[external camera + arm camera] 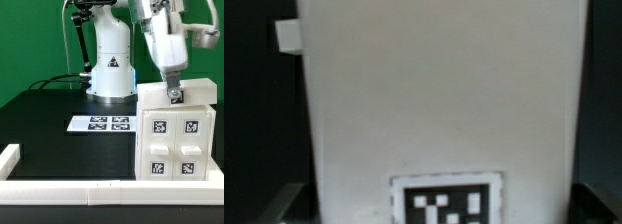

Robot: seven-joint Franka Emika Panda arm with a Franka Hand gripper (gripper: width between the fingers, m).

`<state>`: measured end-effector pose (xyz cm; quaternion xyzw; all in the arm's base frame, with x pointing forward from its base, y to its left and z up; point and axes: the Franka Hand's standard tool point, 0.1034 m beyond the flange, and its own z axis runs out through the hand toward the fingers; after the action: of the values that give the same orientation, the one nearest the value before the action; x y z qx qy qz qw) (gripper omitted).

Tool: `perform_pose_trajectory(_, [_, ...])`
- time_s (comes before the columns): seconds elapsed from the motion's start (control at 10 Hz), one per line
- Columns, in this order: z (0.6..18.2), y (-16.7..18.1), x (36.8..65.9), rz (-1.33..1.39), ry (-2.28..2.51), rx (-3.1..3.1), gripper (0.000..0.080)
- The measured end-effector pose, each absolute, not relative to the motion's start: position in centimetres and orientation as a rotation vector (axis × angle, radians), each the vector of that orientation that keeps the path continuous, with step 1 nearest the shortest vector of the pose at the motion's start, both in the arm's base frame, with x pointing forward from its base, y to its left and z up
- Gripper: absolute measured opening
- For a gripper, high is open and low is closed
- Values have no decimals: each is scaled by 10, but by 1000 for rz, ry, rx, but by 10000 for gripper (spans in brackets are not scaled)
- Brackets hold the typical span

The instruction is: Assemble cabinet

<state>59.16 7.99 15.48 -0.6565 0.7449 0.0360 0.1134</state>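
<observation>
A: Cabinet (176,131) stands on the black table (50,120), at the exterior view's right, against the low white border rail (70,186). Four fiducial tags on the face toward the camera, one above and one below each raised white block. Contents: can't tell, no opening shows in either view.

B: Gripper?

A: Gripper (175,95) is down at the cabinet's top edge, near the front. Fingers sit tight to the white body there, pinching it. Wrist view gives no help: fingertips visible only at its bottom corners.

B: What does the wrist view add?

A: A close, blurred look at one tall white panel of the cabinet (438,100), one tag (446,205) low on it, cut off by the frame edge. A small white tab juts from one upper side. Dark table either side.

B: And only in the exterior view?

A: The marker board (103,124), flat on the table near the arm's base (110,75), well apart from the cabinet. The arm's upper links are cropped by the frame's top.
</observation>
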Motion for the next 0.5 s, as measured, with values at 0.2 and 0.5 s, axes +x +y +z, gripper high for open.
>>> perform_pose_trajectory(0.2, [154,80,591,127,2271,-1828,560])
perform_pose_trajectory(0.5, [155,81,592,171,2460,-1560,560])
